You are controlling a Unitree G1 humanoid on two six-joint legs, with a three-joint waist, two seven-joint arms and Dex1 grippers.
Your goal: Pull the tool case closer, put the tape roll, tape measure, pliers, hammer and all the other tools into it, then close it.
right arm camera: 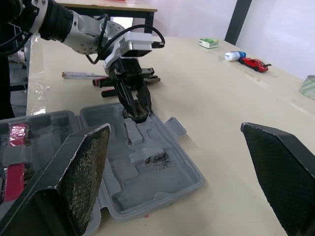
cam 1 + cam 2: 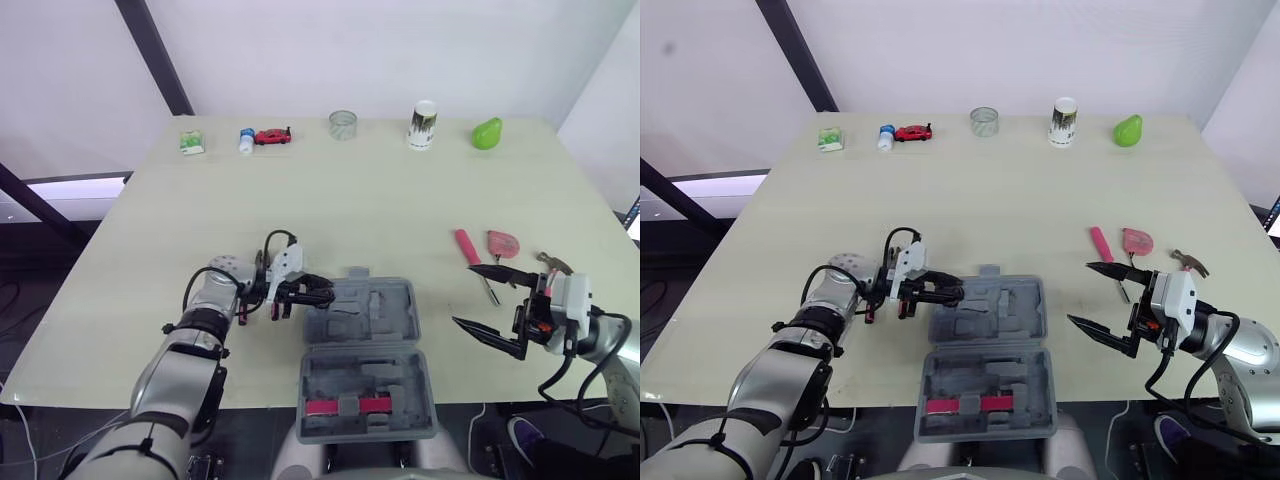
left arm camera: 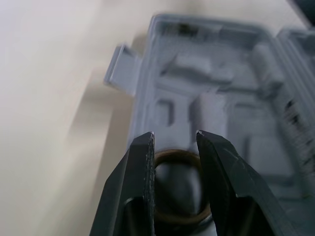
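Note:
The grey tool case (image 2: 385, 300) lies open at the table's front edge, its lid (image 2: 366, 388) folded toward me. My left gripper (image 2: 325, 292) hangs over the tray's left rim, shut on a brown tape roll (image 3: 176, 155) held between its fingers. To the right of the case my right gripper (image 2: 463, 294) stands wide open with nothing in it. Beyond it lie a pink-handled screwdriver (image 2: 467, 247), a pink tape measure (image 2: 503, 243) and a small metal tool (image 2: 553, 263). Red-handled pliers (image 1: 106, 81) and a clear-handled screwdriver (image 1: 81, 75) rest left of the case.
Along the far edge stand a green packet (image 2: 191, 142), a small bottle (image 2: 246, 140), a red toy car (image 2: 272, 136), a clear cup (image 2: 343, 124), a white cup (image 2: 423, 125) and a green pear (image 2: 487, 133). Red inserts (image 2: 325, 406) sit in the lid.

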